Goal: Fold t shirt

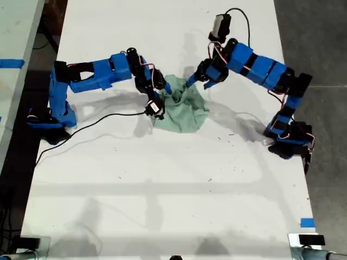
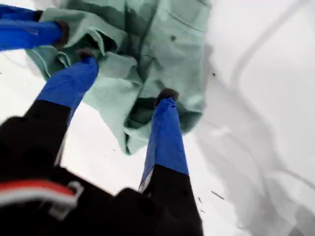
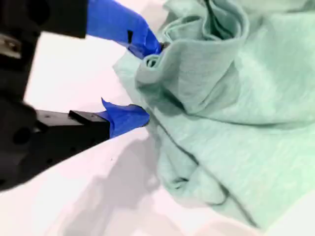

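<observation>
While the shirt (image 1: pixel 183 111) lies bunched on the bench (image 1: pixel 162 189), both my grippers' jaws are open at its edges, ready to pull it flat.

My first gripper (image 2: pixel 125 73) covers part of the t shirt (image 2: pixel 147 54), whose upper folds run past the frame

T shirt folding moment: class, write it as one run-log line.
t shirt: crumpled, unfolded | first claw: open, tips on cloth | second claw: open at shirt edge | table: white
</observation>
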